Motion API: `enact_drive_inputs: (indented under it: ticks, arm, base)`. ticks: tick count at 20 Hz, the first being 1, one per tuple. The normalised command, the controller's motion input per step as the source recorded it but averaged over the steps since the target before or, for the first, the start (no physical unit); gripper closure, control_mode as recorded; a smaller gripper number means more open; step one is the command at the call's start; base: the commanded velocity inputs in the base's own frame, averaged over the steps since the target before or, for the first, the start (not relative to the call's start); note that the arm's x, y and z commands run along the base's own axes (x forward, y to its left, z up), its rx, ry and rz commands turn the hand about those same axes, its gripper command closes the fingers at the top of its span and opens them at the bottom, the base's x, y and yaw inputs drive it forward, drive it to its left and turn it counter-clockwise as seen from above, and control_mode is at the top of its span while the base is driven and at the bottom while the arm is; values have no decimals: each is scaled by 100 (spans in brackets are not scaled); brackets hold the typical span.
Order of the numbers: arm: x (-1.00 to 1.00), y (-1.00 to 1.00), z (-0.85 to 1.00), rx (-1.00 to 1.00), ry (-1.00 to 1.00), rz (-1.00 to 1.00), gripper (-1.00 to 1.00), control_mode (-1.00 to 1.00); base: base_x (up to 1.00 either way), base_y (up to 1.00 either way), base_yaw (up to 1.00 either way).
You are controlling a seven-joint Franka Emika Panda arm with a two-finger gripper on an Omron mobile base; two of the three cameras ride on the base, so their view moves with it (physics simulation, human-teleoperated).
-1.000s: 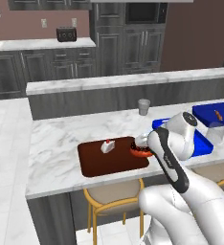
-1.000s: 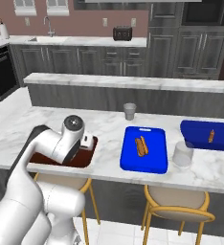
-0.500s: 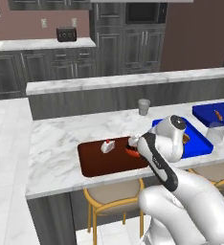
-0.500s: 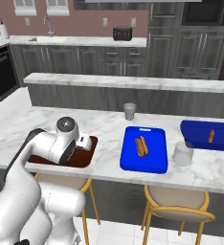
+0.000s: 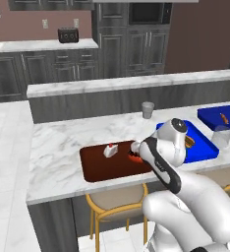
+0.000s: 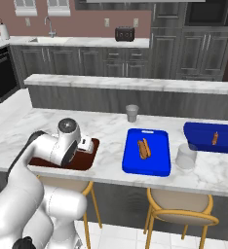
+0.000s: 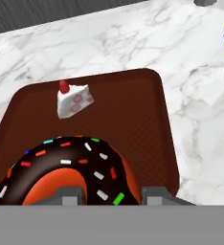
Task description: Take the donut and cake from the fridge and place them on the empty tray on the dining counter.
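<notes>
One item is in my grip: my gripper (image 7: 109, 197) is closed on the donut (image 7: 66, 170), whose dark sprinkled icing and orange side sit between my two finger tips at the bottom of the hand view. Over the last second my arm has swung left along the dining counter (image 5: 58, 147); a second ago my hand was at the right edge of the brown tray (image 7: 133, 124), and now it has come further in over the tray's right part, with the donut low above the brown surface. In the left base view a sliver of orange shows just beside my wrist at the tray's right side. Whether the donut already touches the tray I cannot tell. The cake (image 7: 73, 101) stands on the tray beyond the donut, apart from it, with bare brown tray between them, and it has not moved. Further out to the right are the blue tray (image 6: 146, 151) with a hot dog on it and a second blue tray (image 6: 213, 138), neither of which I want. I judge the task nearly finished: what is left is to set the donut down clear of the cake, let go, and lift away without dragging it.
</notes>
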Motion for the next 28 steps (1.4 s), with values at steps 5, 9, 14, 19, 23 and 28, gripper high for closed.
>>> enact_drive_inputs:
  ticks: [5,9,14,19,23,28]
  arm:
    - [3,5,-56,-1,0,0,100,-100]
    - [0,13,-81,0,0,0,100,-100]
    - [5,7,-74,0,0,0,100,-100]
    - [0,5,-81,0,0,0,100,-100]
    - [1,3,-74,0,0,0,100,-100]
    - [10,0,-52,0,-2,0,100,-100]
  base:
    - [0,0,0]
    - [0,0,0]
    - [0,0,0]
    - [0,0,0]
    - [0,0,0]
    - [0,0,0]
